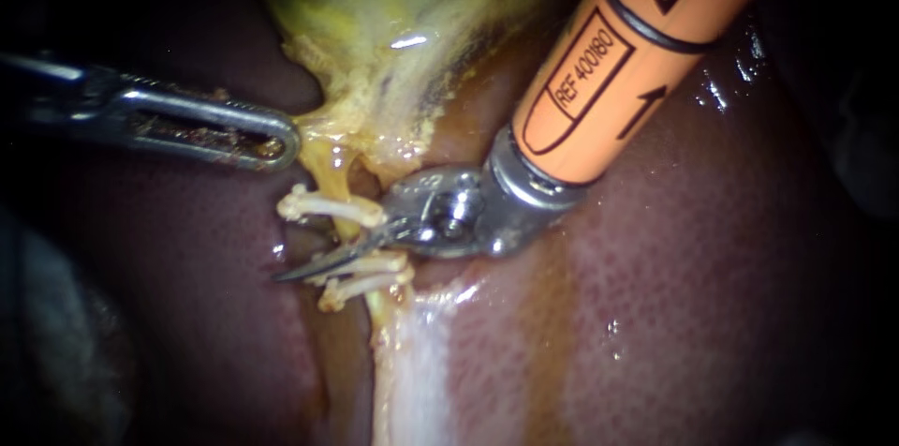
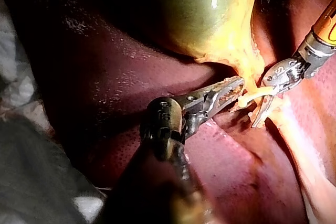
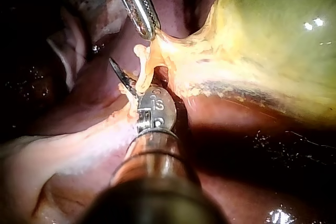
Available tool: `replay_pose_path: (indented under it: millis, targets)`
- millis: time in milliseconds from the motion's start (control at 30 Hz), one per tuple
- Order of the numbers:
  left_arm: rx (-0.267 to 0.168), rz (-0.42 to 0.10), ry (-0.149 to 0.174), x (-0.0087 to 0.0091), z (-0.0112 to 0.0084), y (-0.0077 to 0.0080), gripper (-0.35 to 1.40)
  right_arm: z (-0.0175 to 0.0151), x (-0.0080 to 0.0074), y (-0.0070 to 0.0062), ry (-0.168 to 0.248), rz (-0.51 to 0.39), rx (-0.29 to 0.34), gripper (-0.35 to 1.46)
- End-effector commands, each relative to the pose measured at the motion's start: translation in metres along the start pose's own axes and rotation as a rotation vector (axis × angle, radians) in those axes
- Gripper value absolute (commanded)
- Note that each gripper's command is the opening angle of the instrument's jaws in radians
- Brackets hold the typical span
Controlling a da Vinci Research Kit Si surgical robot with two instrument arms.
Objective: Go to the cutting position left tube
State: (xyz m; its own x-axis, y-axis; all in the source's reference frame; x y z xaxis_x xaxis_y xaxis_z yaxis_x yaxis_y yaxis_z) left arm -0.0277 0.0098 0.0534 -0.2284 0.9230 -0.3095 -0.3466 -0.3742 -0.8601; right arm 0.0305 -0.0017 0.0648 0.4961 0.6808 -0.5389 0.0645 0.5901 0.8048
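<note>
The green-yellow gallbladder (image 1: 393,24) lies on the dark red liver (image 1: 674,296). A yellowish tube (image 1: 334,182) runs down from its neck and carries three pale clips, one upper (image 1: 328,207) and two lower (image 1: 367,268). My right instrument (image 1: 323,259), on an orange shaft, has thin curved blades. They stand open at the tube, in the gap between the upper clip and the lower pair. One blade shows in front; the other is hidden behind the tube. My left instrument (image 1: 281,144) is shut on yellow tissue at the gallbladder neck and holds it taut.
A whitish band of tissue (image 1: 412,362) runs down from the clips over the liver. In the left wrist view, pale cloth (image 2: 21,82) lies beside the liver, beyond my left instrument's shaft.
</note>
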Motion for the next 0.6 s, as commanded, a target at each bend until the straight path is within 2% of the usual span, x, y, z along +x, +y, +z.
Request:
replay_pose_path:
  millis: [33, 367, 600]
  targets:
    - [0.0, 0.0, 0.0, 0.0, 0.0, 0.0, -0.35, 0.0001, 0.0001, -0.0001, 0.007, 0.001, 0.003, 1.23]
    - [0.0, 0.0, 0.0, 0.0, 0.0, 0.0, -0.35, 0.0004, 0.0003, -0.0008, 0.02, 0.004, 0.02, 1.25]
    - [0.0, 0.0, 0.0, 0.0, -0.0001, 0.0, -0.35, 0.0009, 0.001, -0.0025, 0.043, 0.001, 0.075, 1.26]
